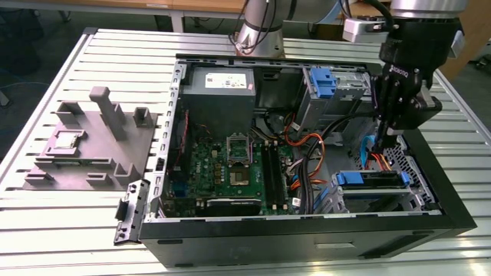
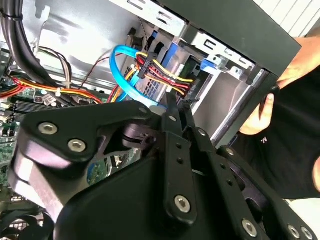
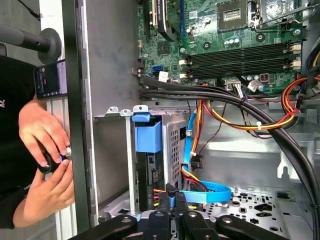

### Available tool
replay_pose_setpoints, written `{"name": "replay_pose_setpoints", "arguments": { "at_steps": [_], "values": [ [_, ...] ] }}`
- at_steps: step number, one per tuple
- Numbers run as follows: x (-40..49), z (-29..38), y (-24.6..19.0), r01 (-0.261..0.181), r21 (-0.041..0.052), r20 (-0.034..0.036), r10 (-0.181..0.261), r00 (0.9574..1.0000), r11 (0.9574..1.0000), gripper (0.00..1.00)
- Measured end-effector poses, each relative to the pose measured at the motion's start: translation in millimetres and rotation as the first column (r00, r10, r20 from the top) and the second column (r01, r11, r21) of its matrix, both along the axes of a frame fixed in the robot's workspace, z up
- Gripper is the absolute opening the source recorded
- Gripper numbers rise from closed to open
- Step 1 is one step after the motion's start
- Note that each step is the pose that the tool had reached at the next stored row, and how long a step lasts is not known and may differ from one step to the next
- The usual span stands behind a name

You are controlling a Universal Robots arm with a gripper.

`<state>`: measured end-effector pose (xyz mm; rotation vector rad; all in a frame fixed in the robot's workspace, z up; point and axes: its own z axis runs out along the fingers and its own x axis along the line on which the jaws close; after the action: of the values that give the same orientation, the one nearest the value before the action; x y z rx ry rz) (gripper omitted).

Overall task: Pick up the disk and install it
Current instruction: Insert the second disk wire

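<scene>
In the exterior view, my gripper hangs inside the computer case, above the disk, which sits in its bay near the case's front corner. In the second wrist view, my jaws stand pinched narrow, holding nothing. In the first wrist view, the disk looks seated, cables attached, so installation seems nearly finished.

Matt black metal case, ribbed bare aluminium surface, glossy blue plastic bracket on the disk, grey matt plastic fixture, shiny green board.
</scene>
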<state>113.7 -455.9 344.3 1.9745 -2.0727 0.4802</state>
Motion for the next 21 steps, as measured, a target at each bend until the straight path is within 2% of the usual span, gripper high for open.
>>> {"name": "replay_pose_setpoints", "arguments": {
  "at_steps": [3, 5, 6, 7, 9, 13, 14, 21],
  "values": [
    [-0.1, -1.0, -2.3, 0.000, 0.0001, 0.0006, 0.000, 1.0000, 1.0000, 0.16],
    [-0.3, -1.2, -5.4, 0.000, 0.0008, 0.0009, 0.000, 1.0000, 1.0000, 0.16],
    [-0.8, -1.3, -7.2, -0.001, 0.0036, 0.0011, 0.001, 1.0000, 1.0000, 0.16],
    [-1.3, -1.4, -8.4, -0.001, 0.0101, 0.0012, 0.001, 1.0000, 0.9999, 0.16],
    [-2.0, -1.5, -9.9, -0.001, 0.0352, 0.0015, 0.001, 1.0000, 0.9994, 0.16],
    [-3.1, -1.6, -12.8, -0.001, 0.1011, 0.0016, 0.001, 1.0000, 0.9949, 0.16],
    [-3.4, -1.6, -14.7, -0.002, 0.1037, 0.0017, 0.001, 1.0000, 0.9946, 0.16],
    [-5.8, -1.7, -30.4, -0.008, 0.1037, 0.0039, 0.007, 1.0000, 0.9946, 0.16]
  ]
}}
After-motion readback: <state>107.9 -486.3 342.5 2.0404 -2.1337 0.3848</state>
